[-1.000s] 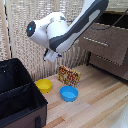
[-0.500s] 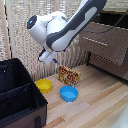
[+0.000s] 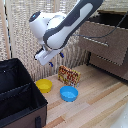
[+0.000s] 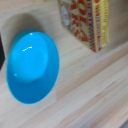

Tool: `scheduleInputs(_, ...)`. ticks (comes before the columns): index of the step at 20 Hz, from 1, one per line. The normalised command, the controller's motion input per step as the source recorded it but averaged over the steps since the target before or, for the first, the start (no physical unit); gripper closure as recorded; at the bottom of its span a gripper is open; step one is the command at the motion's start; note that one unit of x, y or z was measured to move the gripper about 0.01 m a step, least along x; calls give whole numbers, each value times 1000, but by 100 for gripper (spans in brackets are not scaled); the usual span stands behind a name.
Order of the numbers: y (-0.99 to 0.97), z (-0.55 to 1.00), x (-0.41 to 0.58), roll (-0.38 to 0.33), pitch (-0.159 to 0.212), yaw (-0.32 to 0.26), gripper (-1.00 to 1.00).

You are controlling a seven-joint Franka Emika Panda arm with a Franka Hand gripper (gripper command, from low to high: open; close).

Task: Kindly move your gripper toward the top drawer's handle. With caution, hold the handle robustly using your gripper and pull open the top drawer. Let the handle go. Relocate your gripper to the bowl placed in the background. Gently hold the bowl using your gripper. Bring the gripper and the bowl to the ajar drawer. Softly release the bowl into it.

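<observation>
Two bowls sit on the wooden bench (image 3: 100, 107), and the box of snacks (image 3: 69, 75) is the landmark here; the bowl (image 3: 44, 85), the yellow one, lies just beside the box toward the exterior view's left, and the blue bowl (image 3: 68, 93) lies just in front of the box; a big black case (image 3: 17, 95) stands past the yellow bowl, farther from the box; the gripper (image 3: 61, 54) hangs in the air above the box, holding nothing; the jaws are wide apart; the top drawer (image 3: 102, 40) is well away from the box, toward the exterior view's right, and it looks pulled out a little, with dark space behind its front; the handle (image 3: 96, 42) is a thin silver bar on that front.

What could go wrong: the wrist view shows the blue bowl right under the camera, not the yellow one, so the arm may grab the wrong bowl; the jaws could also bump the box, since it is so close; the yellow bowl is shallow and may slip.

The box has red and yellow print, but the letters are too blurry to read.
</observation>
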Motion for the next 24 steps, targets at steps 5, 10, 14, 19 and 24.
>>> scheduleInputs(5,84,0,237,310,6,-224,-100)
scheduleInputs(10,-9,-83,419,169,-30,-225,-100)
scheduleInputs(14,-135,-199,463,69,-54,-268,-100)
scheduleInputs(19,-105,-546,423,158,1,-197,-100)
scheduleInputs(24,0,-631,329,181,71,-19,-100)
